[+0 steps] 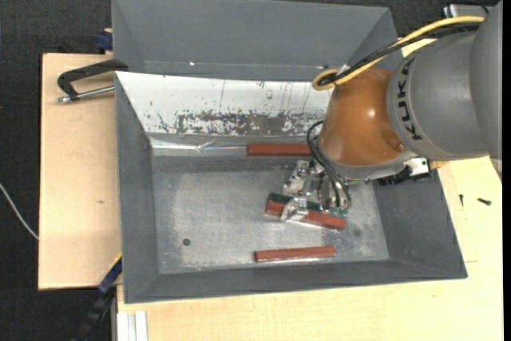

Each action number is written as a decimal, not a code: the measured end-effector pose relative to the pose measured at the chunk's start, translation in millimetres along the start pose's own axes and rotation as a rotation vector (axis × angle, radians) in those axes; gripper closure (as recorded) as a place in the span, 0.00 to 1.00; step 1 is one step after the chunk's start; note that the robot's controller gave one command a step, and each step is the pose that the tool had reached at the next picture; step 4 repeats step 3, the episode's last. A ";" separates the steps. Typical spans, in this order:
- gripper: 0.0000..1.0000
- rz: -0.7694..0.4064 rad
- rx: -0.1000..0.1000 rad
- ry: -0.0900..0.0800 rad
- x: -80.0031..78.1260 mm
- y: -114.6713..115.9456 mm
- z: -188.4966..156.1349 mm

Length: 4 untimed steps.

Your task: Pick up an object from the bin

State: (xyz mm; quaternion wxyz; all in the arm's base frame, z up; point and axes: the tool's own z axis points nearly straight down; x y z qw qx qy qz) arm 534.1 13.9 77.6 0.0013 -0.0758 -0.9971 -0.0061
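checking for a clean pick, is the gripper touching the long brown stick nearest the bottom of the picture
Apart: the camera view shows bare bin floor between the gripper and that brown stick.

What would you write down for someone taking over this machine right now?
Gripper: low in the bin, right of middle; whether it grips anything cannot be told.
Things: a green stick and a slanted brown stick lie right beside it. A back stick lies by the far wall and a front stick by the near wall.
Done: the arm is down among them.
Left: lift one thing clear.
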 end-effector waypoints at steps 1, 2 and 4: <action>1.00 0.001 0.000 0.000 0.0 0.0 0.0; 1.00 0.053 0.010 -0.002 16.8 -21.4 -28.2; 1.00 0.129 0.009 -0.010 8.6 5.2 -189.6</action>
